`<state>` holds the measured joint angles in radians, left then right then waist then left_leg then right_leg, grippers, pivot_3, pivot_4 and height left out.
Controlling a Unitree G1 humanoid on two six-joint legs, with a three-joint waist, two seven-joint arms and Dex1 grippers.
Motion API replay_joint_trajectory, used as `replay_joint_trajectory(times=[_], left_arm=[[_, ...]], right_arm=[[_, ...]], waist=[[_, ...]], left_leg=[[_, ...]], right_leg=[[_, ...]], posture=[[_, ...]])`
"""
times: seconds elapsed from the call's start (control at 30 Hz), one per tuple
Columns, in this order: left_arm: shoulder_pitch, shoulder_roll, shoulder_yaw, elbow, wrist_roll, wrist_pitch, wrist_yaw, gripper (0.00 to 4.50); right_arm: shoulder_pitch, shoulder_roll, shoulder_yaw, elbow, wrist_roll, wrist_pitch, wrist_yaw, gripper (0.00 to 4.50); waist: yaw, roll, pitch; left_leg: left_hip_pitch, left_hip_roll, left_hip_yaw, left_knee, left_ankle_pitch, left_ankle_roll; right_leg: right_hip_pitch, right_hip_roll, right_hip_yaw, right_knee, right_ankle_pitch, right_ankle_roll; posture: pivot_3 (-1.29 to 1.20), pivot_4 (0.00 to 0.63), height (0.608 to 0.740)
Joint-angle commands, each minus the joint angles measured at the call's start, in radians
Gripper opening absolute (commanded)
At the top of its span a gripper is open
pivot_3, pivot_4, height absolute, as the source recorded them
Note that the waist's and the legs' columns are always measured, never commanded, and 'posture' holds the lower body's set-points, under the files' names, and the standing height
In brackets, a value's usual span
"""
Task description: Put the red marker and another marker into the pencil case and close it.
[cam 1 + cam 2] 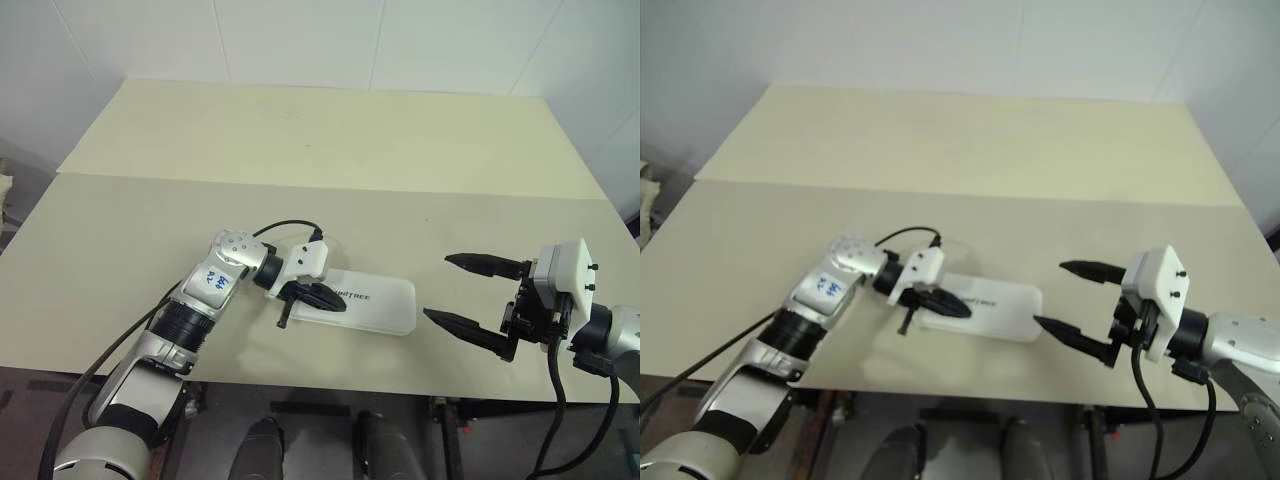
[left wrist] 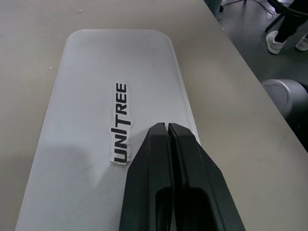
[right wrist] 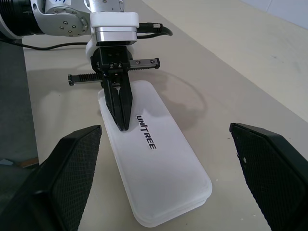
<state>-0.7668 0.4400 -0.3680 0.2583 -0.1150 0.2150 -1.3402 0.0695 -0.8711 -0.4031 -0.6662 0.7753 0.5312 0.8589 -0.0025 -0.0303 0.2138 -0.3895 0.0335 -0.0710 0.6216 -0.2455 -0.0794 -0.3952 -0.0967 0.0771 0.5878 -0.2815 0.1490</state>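
So the left gripper [image 1: 322,297] has its two black fingers pinched completely together with nothing between them, tips resting down on the lid of the pencil case [image 1: 385,305] near its left end; looks to me like it's pressing the lid down rather than grabbing anything. The right gripper [image 1: 468,293] hangs just off the case's right end with its fingers spread as wide as they go, holding nothing, not touching the case.

The case itself lies flat near the front edge of the table [image 1: 300,150], lid down; in the right wrist view the seam looks shut all the way round, though I can't swear it's latched. No red marker or other marker lying out on the table, so my guess is they're already inside and closing is basically done; what's left is maybe a last push and pulling the arm off.

Only readable writing: "UNITREE" in dark capitals on the lid [image 2: 121,122].
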Motion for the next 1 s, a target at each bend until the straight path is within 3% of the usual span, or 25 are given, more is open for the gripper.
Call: replay_joint_trajectory(times=[0.03, 0.23, 0.5, 0.87, 1.0], left_arm=[[0.025, -0.012, 0.032, -0.018, -0.032, 0.049, 0.026, 0.01], [0.031, -0.01, 0.252, -0.08, -0.226, 0.132, 0.073, 0.01], [0.13, 0.057, 0.483, -0.193, -0.367, 0.257, 0.225, 0.01], [0.361, 0.142, 0.595, -0.351, -0.434, 0.303, 0.319, 0.01], [0.435, 0.142, 0.64, -0.404, -0.444, 0.273, 0.356, 1.25]], right_arm=[[0.005, 0.007, -0.02, -0.03, 0.011, -0.01, -0.008, 4.5], [-0.008, 0.014, 0.0, 0.008, -0.009, -0.031, 0.006, 4.5], [-0.062, 0.03, 0.04, 0.093, -0.052, -0.077, 0.028, 4.5], [-0.152, 0.052, 0.073, 0.257, -0.13, -0.161, 0.062, 4.5], [-0.182, 0.067, 0.079, 0.3, -0.155, -0.18, 0.052, 4.5]], waist=[[0.0, 0.0, 0.0], [-0.002, 0.0, 0.0], [-0.005, 0.0, 0.0], [-0.001, 0.0, 0.0], [-0.003, 0.0, 0.0]], left_leg=[[0.0, 0.0, 0.0, 0.0, 0.0, 0.0], [0.0, 0.0, 0.0, 0.0, 0.0, 0.0], [0.0, 0.0, 0.0, 0.0, 0.0, 0.0], [0.001, 0.0, 0.0, 0.0, 0.0, 0.0], [0.001, 0.0, 0.0, 0.0, 0.0, -0.001]], right_leg=[[0.0, 0.0, 0.0, 0.0, 0.0, 0.0], [0.0, 0.0, 0.0, 0.001, 0.0, 0.0], [0.0, 0.0, 0.0, 0.002, 0.001, 0.002], [-0.001, 0.0, 0.0, 0.003, 0.0, 0.0], [-0.001, 0.0, 0.0, 0.002, 0.0, 0.0]], posture=[[0.0, 0.15, 0.74], [0.0, 0.15, 0.74], [0.0, 0.15, 0.74], [0.0, 0.15, 0.74], [0.0, 0.15, 0.74]])
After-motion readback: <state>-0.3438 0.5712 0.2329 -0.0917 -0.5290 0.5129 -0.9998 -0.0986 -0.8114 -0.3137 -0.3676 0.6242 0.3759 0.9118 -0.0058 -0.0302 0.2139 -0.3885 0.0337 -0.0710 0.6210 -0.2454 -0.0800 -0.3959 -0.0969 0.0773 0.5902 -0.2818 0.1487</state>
